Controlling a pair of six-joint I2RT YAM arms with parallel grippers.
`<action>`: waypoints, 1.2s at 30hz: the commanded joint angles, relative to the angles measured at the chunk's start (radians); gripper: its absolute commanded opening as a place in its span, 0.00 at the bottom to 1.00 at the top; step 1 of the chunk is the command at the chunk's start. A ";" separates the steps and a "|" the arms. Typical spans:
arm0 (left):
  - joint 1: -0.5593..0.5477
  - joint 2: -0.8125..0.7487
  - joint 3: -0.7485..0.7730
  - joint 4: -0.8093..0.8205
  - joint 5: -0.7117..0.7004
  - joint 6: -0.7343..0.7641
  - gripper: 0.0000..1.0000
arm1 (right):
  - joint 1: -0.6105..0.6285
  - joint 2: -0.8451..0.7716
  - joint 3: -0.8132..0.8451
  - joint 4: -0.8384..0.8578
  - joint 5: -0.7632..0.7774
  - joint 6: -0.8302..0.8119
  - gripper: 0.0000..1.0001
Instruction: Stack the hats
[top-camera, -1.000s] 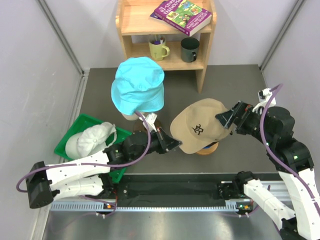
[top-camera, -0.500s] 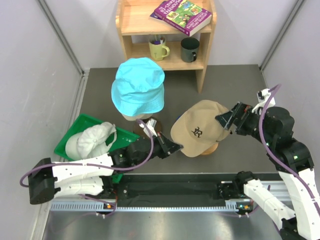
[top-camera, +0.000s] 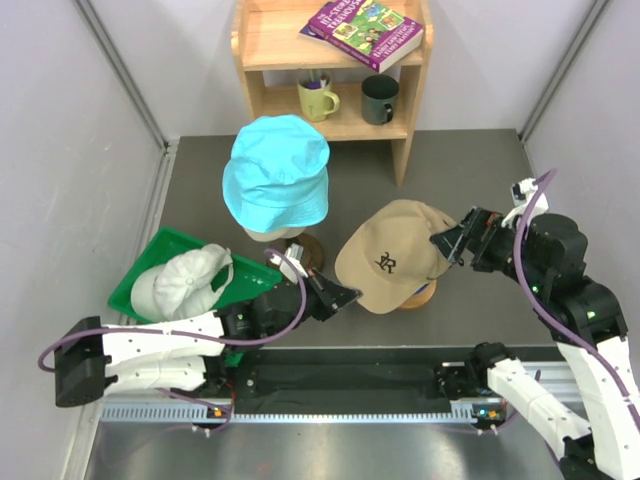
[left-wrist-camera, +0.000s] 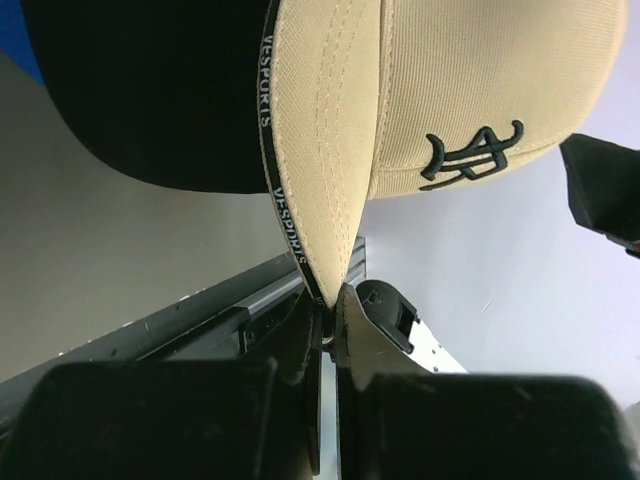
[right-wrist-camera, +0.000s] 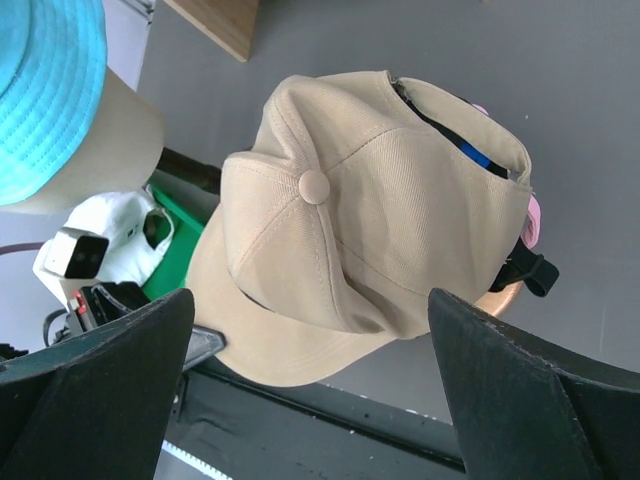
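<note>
A tan cap (top-camera: 390, 262) tops a pile of caps on the wooden stand (top-camera: 425, 296). My left gripper (top-camera: 345, 297) is shut on its brim tip, as the left wrist view (left-wrist-camera: 330, 300) shows, with the tan brim (left-wrist-camera: 315, 150) and a black cap's underside (left-wrist-camera: 150, 90) above. My right gripper (top-camera: 455, 240) is open at the cap's back, touching nothing. In the right wrist view (right-wrist-camera: 310, 330) the tan cap (right-wrist-camera: 370, 210) covers pink (right-wrist-camera: 533, 215) and blue (right-wrist-camera: 470, 155) caps. A cyan bucket hat (top-camera: 277, 170) sits on the mannequin head (right-wrist-camera: 110, 150). A white cap (top-camera: 185, 280) lies in the green tray (top-camera: 165, 240).
A wooden shelf (top-camera: 410, 120) stands at the back with a green mug (top-camera: 317, 98), a dark mug (top-camera: 380, 98) and a book (top-camera: 365, 30). Grey walls close in both sides. A metal rail (top-camera: 340, 410) runs along the near edge.
My left gripper has drawn the tan cap's brim a little left and toward the near edge, and the cap has shifted with it. The right gripper has barely moved.
</note>
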 joint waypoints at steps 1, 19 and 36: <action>0.008 0.044 -0.026 -0.013 -0.090 -0.092 0.00 | 0.012 0.022 0.032 0.045 0.000 -0.028 1.00; 0.007 0.312 -0.019 0.162 -0.030 -0.198 0.00 | 0.015 0.053 -0.063 0.082 -0.037 -0.117 1.00; 0.010 0.616 0.155 0.300 0.031 -0.167 0.00 | 0.020 0.143 -0.131 0.165 0.112 -0.155 1.00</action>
